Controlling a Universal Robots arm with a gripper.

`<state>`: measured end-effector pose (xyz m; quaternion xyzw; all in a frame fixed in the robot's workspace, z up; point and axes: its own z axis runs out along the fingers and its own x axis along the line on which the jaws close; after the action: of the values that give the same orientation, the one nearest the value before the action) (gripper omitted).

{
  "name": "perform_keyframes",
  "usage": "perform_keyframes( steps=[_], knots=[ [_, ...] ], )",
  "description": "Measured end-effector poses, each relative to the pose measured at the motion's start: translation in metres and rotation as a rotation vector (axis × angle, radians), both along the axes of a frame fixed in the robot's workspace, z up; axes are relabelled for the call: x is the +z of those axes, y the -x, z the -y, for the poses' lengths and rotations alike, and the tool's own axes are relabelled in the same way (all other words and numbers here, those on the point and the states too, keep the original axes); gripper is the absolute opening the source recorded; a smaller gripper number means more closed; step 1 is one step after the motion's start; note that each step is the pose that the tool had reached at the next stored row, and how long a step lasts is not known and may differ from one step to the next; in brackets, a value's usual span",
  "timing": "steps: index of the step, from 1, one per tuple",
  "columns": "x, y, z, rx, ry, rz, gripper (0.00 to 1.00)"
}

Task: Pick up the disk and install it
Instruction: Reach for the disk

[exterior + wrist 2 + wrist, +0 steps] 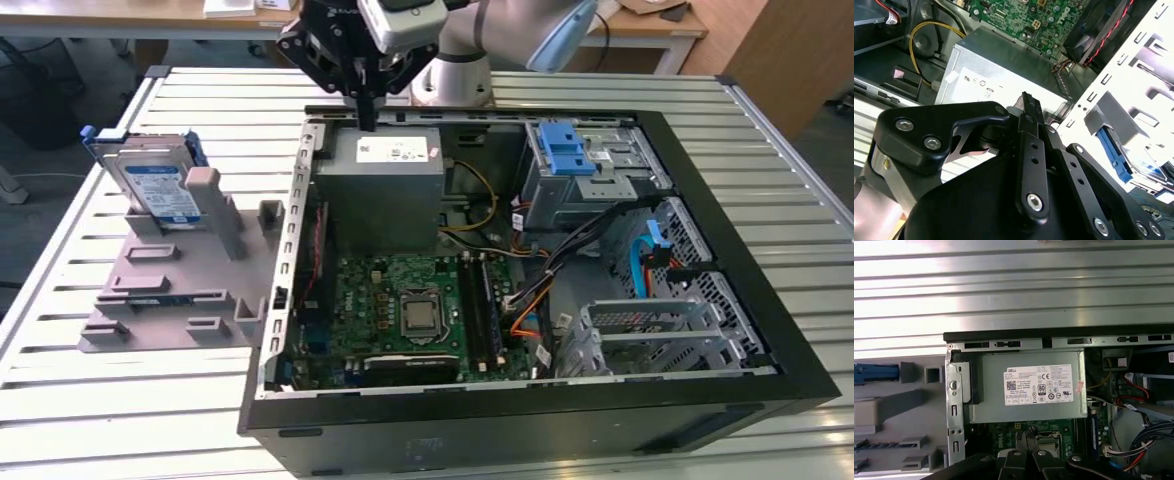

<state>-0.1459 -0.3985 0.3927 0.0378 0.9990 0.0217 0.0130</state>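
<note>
So the disk point(158, 186) isn't picked up yet. It's standing on edge in the grey holder point(167, 285) on the slatted table point(94, 410), at the exterior view's left, just outside the open computer case point(534, 430). Silver body, blue frame around the edge, nothing touching it.

The gripper point(363, 108) is well apart from it. It hangs over the back wall of the case, pointing straight down, right above the rear edge of the power supply point(387, 190). In both wrist views the claw point(1026, 100) looks pinched closed with nothing in it, and the two fingers read as one dark bar.

My read is that this is the very start of the job, the approach to the pick, with no install work done. The drive cage point(587, 170) with its blue bracket sits at the far corner of the case, toward the exterior view's right.

As I see it, the pick calls for the claw to spread first, get over to the holder, and line up with the disk's thin top edge so it lifts straight out without jamming in the slot.
</note>
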Motion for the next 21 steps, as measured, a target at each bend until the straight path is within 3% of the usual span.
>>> perform_keyframes(
  steps=[12, 21],
  knots=[
    [-0.0004, 0.0216, -0.0034, 0.0, -0.0002, 0.0001, 0.11],
    [-0.0004, 0.0237, -0.0034, 0.0, -0.0001, 0.0001, 0.11]
  ],
)
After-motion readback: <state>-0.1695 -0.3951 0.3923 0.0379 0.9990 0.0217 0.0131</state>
